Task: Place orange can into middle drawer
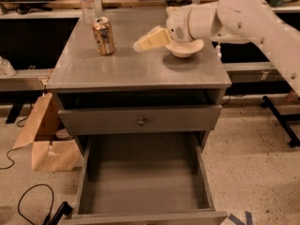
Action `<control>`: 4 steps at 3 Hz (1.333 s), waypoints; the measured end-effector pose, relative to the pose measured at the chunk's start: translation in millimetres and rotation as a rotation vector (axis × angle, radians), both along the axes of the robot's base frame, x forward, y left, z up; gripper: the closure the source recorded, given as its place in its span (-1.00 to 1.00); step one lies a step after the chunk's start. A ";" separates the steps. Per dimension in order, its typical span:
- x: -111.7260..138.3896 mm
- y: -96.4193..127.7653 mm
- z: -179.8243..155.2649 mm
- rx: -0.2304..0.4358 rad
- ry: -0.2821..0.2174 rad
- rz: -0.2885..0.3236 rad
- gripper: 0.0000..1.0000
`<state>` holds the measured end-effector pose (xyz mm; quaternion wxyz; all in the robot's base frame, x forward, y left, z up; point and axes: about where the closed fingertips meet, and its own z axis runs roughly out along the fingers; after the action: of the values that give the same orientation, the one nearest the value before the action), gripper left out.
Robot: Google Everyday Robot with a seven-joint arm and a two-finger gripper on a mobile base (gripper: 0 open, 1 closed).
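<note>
1. Target location: the orange can point(103, 36) stands upright on the grey cabinet top point(126, 69), in the upper left of the frame. Its long axis is vertical, with the silver top facing up.
2. Gripper location: the gripper point(139, 44) hangs over the cabinet top at upper centre. It reaches in from the white arm point(243, 13) at the upper right, and its tip points left and slightly down.
3. Governing relation: the orange can lies directly left of the gripper tip, near it but clearly apart, at about the same height. A leftward, roughly horizontal approach would meet the can on its side wall.
4. Gripper state: how far the gripper is open cannot be told from this angle. Nothing is seen held in it, and it touches neither the can nor the cabinet top.
5. Nearby items: a clear plastic bottle point(86, 3) stands just behind the can. A white bowl point(184, 49) sits under the wrist, to the right of the tip.
6. Destination: the middle drawer point(145, 182) is pulled out at lower centre, below the closed knobbed drawer front point(140, 120). The can has not yet been grasped.
</note>
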<state>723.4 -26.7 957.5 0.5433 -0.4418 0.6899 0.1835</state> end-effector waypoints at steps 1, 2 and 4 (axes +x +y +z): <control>51.1 50.9 2.0 0.112 -0.049 0.040 -1.00; 92.4 93.8 3.6 0.190 -0.067 0.060 -1.00; 132.2 149.7 -33.2 0.262 0.029 0.049 -1.00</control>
<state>855.5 123.1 924.3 0.5816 -0.3810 0.6568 0.2918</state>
